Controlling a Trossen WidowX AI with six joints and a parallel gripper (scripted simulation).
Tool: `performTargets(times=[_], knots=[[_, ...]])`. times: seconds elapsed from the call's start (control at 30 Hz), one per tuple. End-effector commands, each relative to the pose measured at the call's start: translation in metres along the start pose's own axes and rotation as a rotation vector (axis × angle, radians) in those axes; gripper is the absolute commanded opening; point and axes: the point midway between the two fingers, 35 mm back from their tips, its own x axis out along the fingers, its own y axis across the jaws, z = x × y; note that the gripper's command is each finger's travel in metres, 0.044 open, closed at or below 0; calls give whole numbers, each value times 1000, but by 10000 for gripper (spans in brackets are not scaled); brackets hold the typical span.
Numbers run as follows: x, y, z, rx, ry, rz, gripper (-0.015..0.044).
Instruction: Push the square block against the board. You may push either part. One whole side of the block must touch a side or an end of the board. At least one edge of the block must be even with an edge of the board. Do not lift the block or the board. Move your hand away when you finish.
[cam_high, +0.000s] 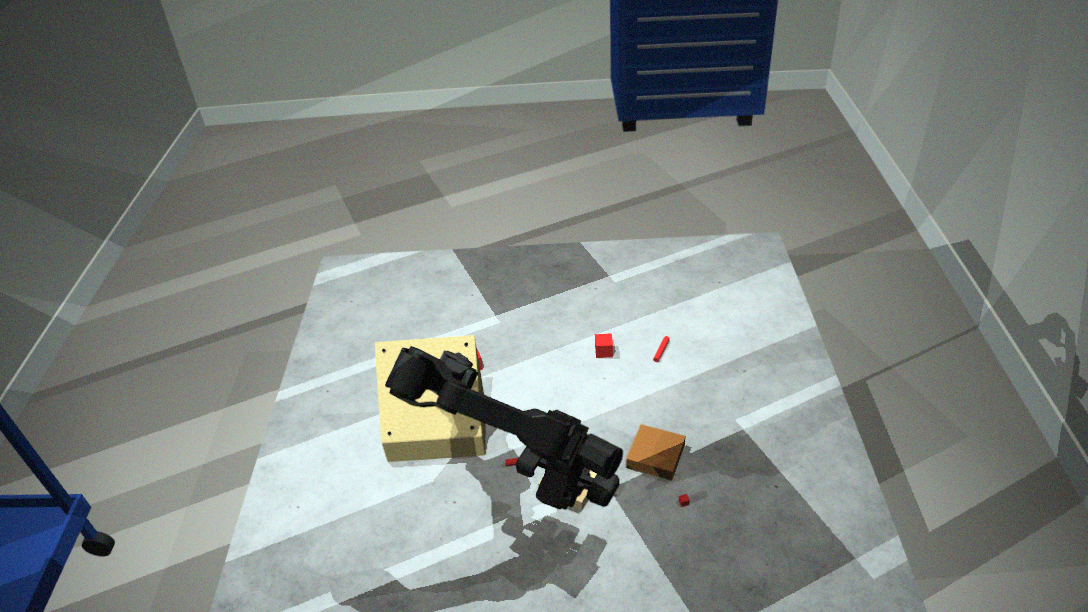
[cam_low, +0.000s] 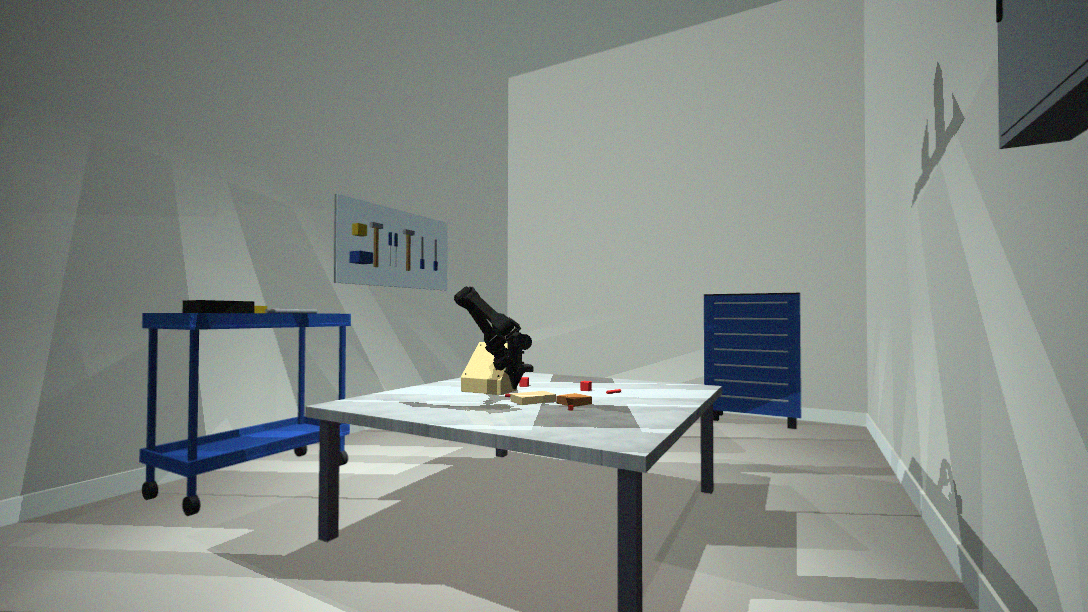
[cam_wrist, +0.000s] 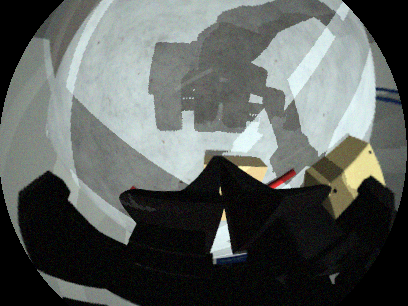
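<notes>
The orange-brown square block lies flat on the table. The tan board lies flat to its left in the top and exterior views. In the top view my hand covers most of the board and the space between the two parts. In the exterior view their near ends look very close; I cannot tell if they touch. My gripper is shut and empty, with its tips low by the board's base-side end. I cannot tell if they touch it. The block is hidden in the wrist view.
A yellow mount carries the arm. A red rod lies between mount and board. A tiny red cube lies near the block. A red cube and another red rod lie farther back.
</notes>
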Motion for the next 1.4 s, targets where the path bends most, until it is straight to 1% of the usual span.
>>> performTargets(times=[0.0, 0.07, 0.1, 0.17, 0.23, 0.5, 1.37], knots=[[0, -1, 2, 36, 2, -1, 0], [3, -1, 1, 36, 3, -1, 0], [13, 0, 1, 36, 3, -1, 0], [43, -1, 1, 36, 1, -1, 0], [55, -2, 2, 35, 0, 0, 0], [56, -1, -2, 36, 1, 0, 0], [57, 2, -42, 37, 7, -5, 0]])
